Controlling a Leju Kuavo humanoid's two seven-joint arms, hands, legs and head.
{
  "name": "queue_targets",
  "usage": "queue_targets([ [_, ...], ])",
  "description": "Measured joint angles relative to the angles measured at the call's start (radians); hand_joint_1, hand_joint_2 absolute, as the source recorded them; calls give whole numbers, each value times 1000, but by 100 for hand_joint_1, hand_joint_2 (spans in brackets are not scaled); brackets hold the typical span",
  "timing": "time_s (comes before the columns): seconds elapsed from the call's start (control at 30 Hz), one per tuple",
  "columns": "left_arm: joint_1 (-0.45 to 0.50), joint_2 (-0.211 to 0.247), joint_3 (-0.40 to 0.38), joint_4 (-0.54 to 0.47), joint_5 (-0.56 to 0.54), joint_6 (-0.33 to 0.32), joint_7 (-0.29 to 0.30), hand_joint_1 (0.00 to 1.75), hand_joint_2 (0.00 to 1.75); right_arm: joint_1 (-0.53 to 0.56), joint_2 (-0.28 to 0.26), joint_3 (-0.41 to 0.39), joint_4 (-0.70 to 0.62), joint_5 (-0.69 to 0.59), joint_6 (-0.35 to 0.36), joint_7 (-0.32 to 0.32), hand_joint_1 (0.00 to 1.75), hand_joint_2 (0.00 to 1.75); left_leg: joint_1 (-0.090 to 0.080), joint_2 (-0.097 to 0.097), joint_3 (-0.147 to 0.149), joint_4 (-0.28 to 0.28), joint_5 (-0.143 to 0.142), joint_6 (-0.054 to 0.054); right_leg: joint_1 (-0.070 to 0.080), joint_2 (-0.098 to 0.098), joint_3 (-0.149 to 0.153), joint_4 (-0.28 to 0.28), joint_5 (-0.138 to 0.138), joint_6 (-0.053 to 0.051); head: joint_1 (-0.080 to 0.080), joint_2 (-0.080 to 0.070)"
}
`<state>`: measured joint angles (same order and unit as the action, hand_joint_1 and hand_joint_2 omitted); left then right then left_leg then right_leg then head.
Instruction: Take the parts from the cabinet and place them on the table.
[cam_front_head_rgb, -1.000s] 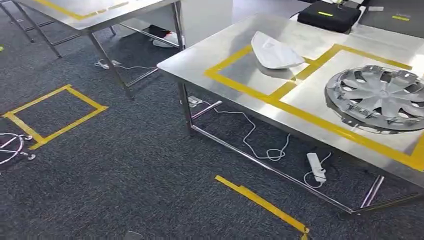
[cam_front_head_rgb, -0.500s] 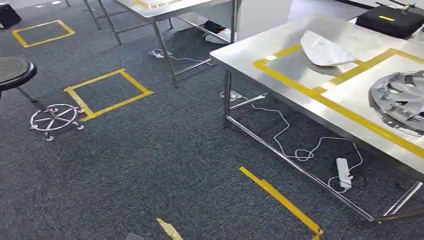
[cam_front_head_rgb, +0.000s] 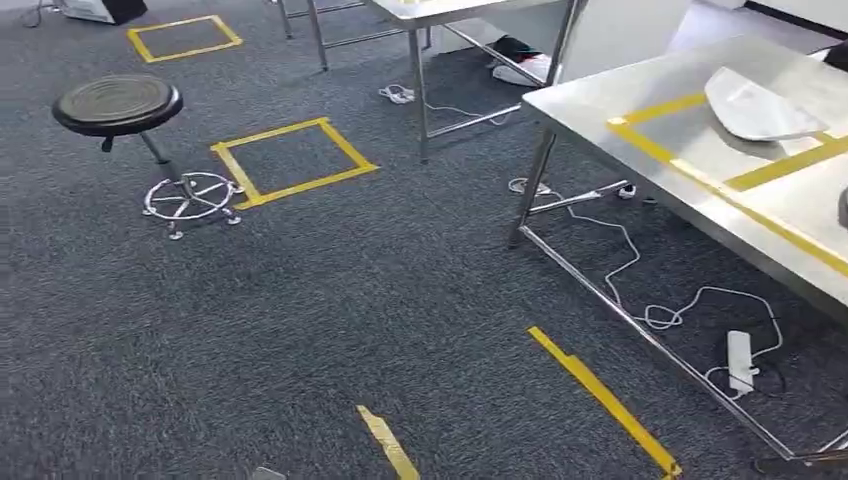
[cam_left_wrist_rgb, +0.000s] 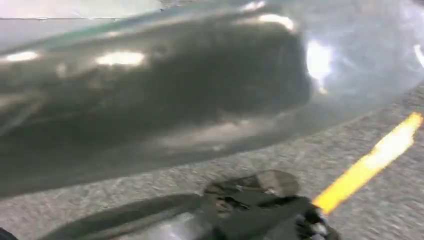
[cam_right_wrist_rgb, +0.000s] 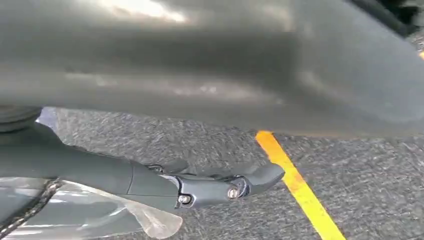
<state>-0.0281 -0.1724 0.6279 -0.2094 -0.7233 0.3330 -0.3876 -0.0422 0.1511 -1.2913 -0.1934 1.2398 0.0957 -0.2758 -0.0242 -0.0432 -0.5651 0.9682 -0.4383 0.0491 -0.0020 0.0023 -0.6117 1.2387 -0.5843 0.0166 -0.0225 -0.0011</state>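
A white curved part (cam_front_head_rgb: 758, 105) lies on the steel table (cam_front_head_rgb: 640, 110) at the right, inside a yellow taped field. A grey sliver of the silver wheel cover (cam_front_head_rgb: 843, 206) shows at the picture's right edge. My right hand (cam_right_wrist_rgb: 210, 187) hangs over the carpet with its dark fingers stretched out and nothing in them. In the blurred left wrist view my left hand (cam_left_wrist_rgb: 265, 210) also hangs above the floor, its fingers extended and holding nothing.
A black round stool (cam_front_head_rgb: 118, 103) stands at the left beside a yellow taped square (cam_front_head_rgb: 293, 160). Cables and a white power strip (cam_front_head_rgb: 740, 360) lie under the table. A second steel table (cam_front_head_rgb: 440, 10) stands behind. Yellow tape strips (cam_front_head_rgb: 600, 395) mark the carpet.
The whole view has swung to the left: the table and its parts have slid towards the right edge, and the stool's seat has come into the picture.
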Motion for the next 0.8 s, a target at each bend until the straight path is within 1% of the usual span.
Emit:
queue_targets([
  [0.03,1,0,0,0,-2,0,0,0,0,0,0,0,0,1,0,0,0,0,-3,-15,-8,1,8,-1,5,10,60,-91,34,-9,0,0],
  [0.07,0,0,0,0,-3,0,0,0,0,0,0,0,0,1,-2,-1,0,0,-4,-27,-12,2,14,-1,10,40,124,-188,50,-20,0,0],
  [0.1,-1,-3,0,0,-5,0,-1,0,0,-2,-2,0,0,1,-3,-2,0,0,-9,-36,-18,5,18,-3,14,82,175,-262,36,-31,0,0],
  [0.13,-4,-3,0,0,-6,1,-2,0,0,-3,-1,0,0,2,-3,-3,0,0,-9,-44,-23,10,27,-6,6,80,186,-281,35,-27,-1,0],
  [0.17,-5,-3,0,0,-6,5,-2,0,0,-4,-1,0,0,2,-3,-3,0,0,-8,-55,-29,13,32,-10,10,73,175,-292,27,-26,1,0],
  [0.2,-4,-3,0,0,-5,9,-2,0,0,-5,-1,0,0,2,-3,-3,0,0,-7,-64,-33,12,38,-16,11,62,173,-290,25,-26,0,0],
  [0.23,-1,-2,0,0,-4,13,-2,0,0,-5,0,0,0,2,-3,-4,0,0,-10,-77,-37,13,42,-21,8,51,174,-296,31,-31,3,0],
  [0.27,-1,0,1,0,-2,18,-2,0,0,-4,5,0,0,2,-3,-4,0,0,-9,-64,-42,28,31,-22,0,28,174,-302,40,-36,3,0],
  [0.3,0,-2,1,0,-2,23,-2,0,0,-4,4,0,0,2,-5,-4,0,0,-9,-21,-60,66,-7,-31,0,21,172,-302,42,-39,-5,0],
  [0.33,-2,-2,1,0,-3,25,-2,0,0,-1,4,0,0,1,-4,-5,0,0,0,2,-88,138,-56,-41,1,3,171,-302,42,-41,-11,0],
  [0.37,-5,-3,1,0,-6,26,-1,0,0,3,4,0,0,0,-3,-5,0,0,7,14,-117,217,-99,-51,2,-14,171,-302,42,-41,-8,0],
  [0.4,-6,-3,1,0,-7,26,0,0,0,6,4,-1,0,1,-3,-5,0,0,15,22,-144,293,-133,-59,2,-33,170,-302,42,-41,-10,0],
  [0.43,-5,-5,1,0,-9,26,2,0,0,6,4,-1,0,1,-3,-5,0,0,23,29,-154,334,-144,-66,1,-47,169,-301,42,-40,-9,0],
  [0.47,-3,-5,1,0,-11,26,4,0,0,6,4,-1,0,1,-3,-5,0,0,32,33,-141,327,-128,-73,0,-64,169,-300,41,-37,-10,0],
  [0.5,0,-5,1,0,-12,26,4,0,0,5,4,-1,0,1,-3,-5,0,0,39,38,-112,286,-100,-79,-1,-75,169,-300,40,-34,-9,0],
  [0.53,1,-5,1,0,-12,27,5,0,0,4,4,-1,0,1,-3,-5,0,0,44,45,-63,206,-59,-82,-2,-87,172,-299,38,-29,-10,0],
  [0.57,0,-5,1,0,-13,27,5,0,0,3,4,-1,0,0,-3,-5,0,0,45,66,-4,105,-20,-82,-5,-99,181,-297,33,-22,-9,0],
  [0.6,-1,-6,1,0,-14,27,6,0,0,3,4,-1,0,0,-2,-5,0,0,40,105,32,50,-33,-80,-3,-108,175,-296,28,-12,-10,0],
  [0.63,-1,-6,1,0,-16,26,6,0,0,2,4,-1,0,0,-2,-6,0,0,28,108,33,41,-32,-64,-3,-117,178,-292,27,-3,-10,0],
  [0.67,-2,-8,1,0,-18,26,6,0,0,1,4,-1,0,0,1,-6,0,0,27,106,30,43,-36,-56,-2,-125,181,-292,25,4,-6,0],
  [0.7,0,-7,1,0,-19,26,6,0,0,-1,4,-1,0,0,5,-6,0,0,24,99,29,38,-46,-44,-2,-131,184,-291,24,9,-10,0],
  [0.73,3,-6,1,0,-20,26,6,0,0,-6,4,-1,0,0,7,-7,0,0,21,90,23,39,-46,-38,-2,-141,193,-293,26,15,-6,0],
  [0.77,3,-7,1,0,-21,26,6,0,0,-8,4,-2,0,0,8,-7,0,0,30,78,28,25,-39,-25,-7,-134,188,-291,15,23,-9,0],
  [0.8,4,-7,1,0,-22,25,5,0,0,-10,4,-2,0,1,8,-8,0,0,29,72,29,22,-37,-21,-10,-70,177,-270,-4,25,-2,0],
])
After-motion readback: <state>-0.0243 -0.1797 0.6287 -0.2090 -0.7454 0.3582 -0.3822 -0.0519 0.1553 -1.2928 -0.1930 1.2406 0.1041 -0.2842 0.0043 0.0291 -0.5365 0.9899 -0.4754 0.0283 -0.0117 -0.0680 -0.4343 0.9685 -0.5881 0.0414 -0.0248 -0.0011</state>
